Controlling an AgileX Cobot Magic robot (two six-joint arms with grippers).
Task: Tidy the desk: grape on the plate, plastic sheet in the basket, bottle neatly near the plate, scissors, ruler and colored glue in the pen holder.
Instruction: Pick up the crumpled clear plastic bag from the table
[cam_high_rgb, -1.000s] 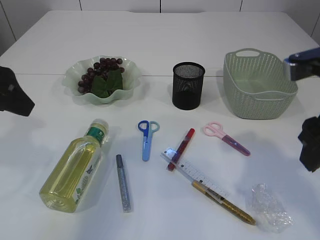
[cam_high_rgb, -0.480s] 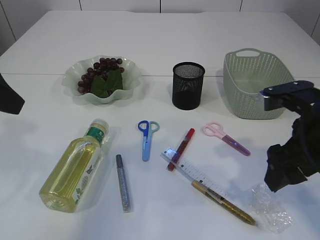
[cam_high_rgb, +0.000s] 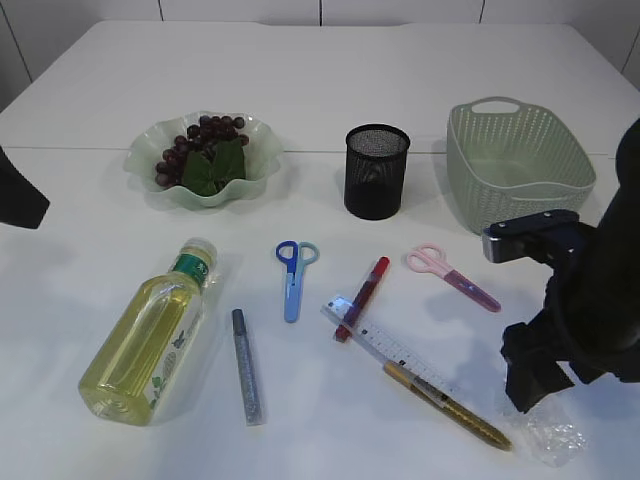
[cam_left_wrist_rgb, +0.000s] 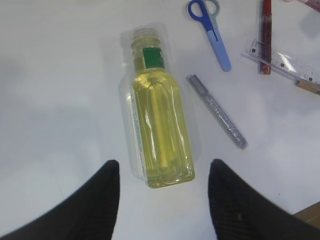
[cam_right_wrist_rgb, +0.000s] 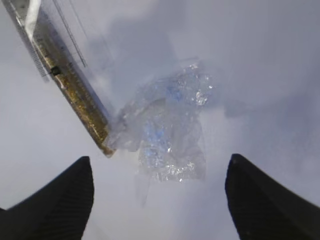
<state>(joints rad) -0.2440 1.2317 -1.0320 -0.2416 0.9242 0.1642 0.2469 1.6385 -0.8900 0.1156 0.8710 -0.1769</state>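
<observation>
The crumpled clear plastic sheet (cam_right_wrist_rgb: 167, 130) lies at the table's front right, and my right gripper (cam_right_wrist_rgb: 160, 165) hangs open just over it, a finger on either side and nothing held. In the exterior view the right arm (cam_high_rgb: 575, 320) covers only the upper part of the sheet (cam_high_rgb: 555, 442). The bottle (cam_left_wrist_rgb: 157, 130) of yellow liquid lies on its side; my left gripper (cam_left_wrist_rgb: 164, 167) is open above its base. Grapes (cam_high_rgb: 205, 150) sit on the green plate (cam_high_rgb: 140, 160). Blue scissors (cam_high_rgb: 292, 272), pink scissors (cam_high_rgb: 452, 274), ruler (cam_high_rgb: 392, 350) and red (cam_high_rgb: 364, 296), silver (cam_high_rgb: 246, 368) and gold (cam_high_rgb: 452, 407) glue lie loose.
The black mesh pen holder (cam_high_rgb: 376, 172) stands at the middle back. The green basket (cam_high_rgb: 515, 165) is at the back right, behind the right arm. The gold glue's tip (cam_right_wrist_rgb: 102, 142) touches the sheet's left edge. The left arm (cam_high_rgb: 15, 190) shows at the left edge.
The right arm came in from the right edge and down over the plastic sheet, its jaws spreading wider. The left arm drew back slightly to the left edge, then held still.
</observation>
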